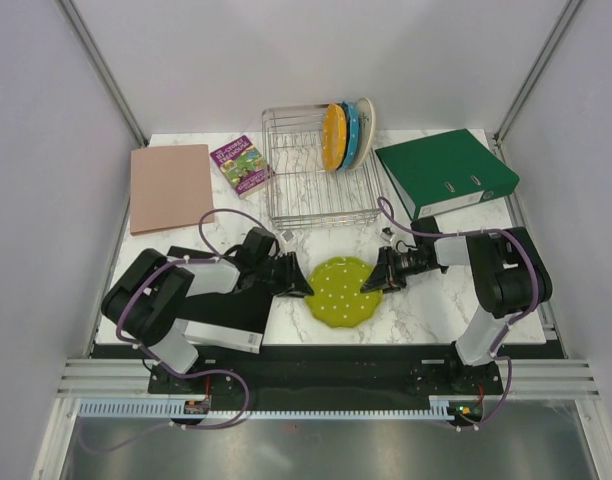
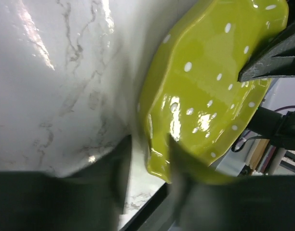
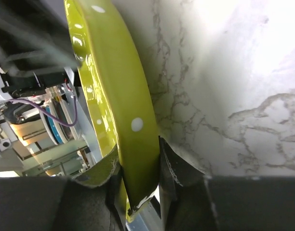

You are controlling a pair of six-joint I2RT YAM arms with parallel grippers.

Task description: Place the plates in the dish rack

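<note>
The green plate (image 1: 341, 290) with white dots lies on the marble table between my two grippers. My right gripper (image 1: 371, 282) is shut on its right rim; the right wrist view shows the rim (image 3: 133, 144) pinched between both fingers (image 3: 138, 166). My left gripper (image 1: 304, 283) is at the plate's left rim, open, with its fingers (image 2: 147, 144) straddling the edge of the plate (image 2: 210, 82) and a gap on the outer side. The silver wire dish rack (image 1: 316, 215) stands behind. The orange plate (image 1: 333, 137), blue plate (image 1: 350, 135) and cream plate (image 1: 364, 128) stand upright at its far right end.
A green binder (image 1: 446, 172) lies right of the rack. A small book (image 1: 243, 165) and a tan board (image 1: 171, 187) lie to its left. The table's front edge runs just below the green plate.
</note>
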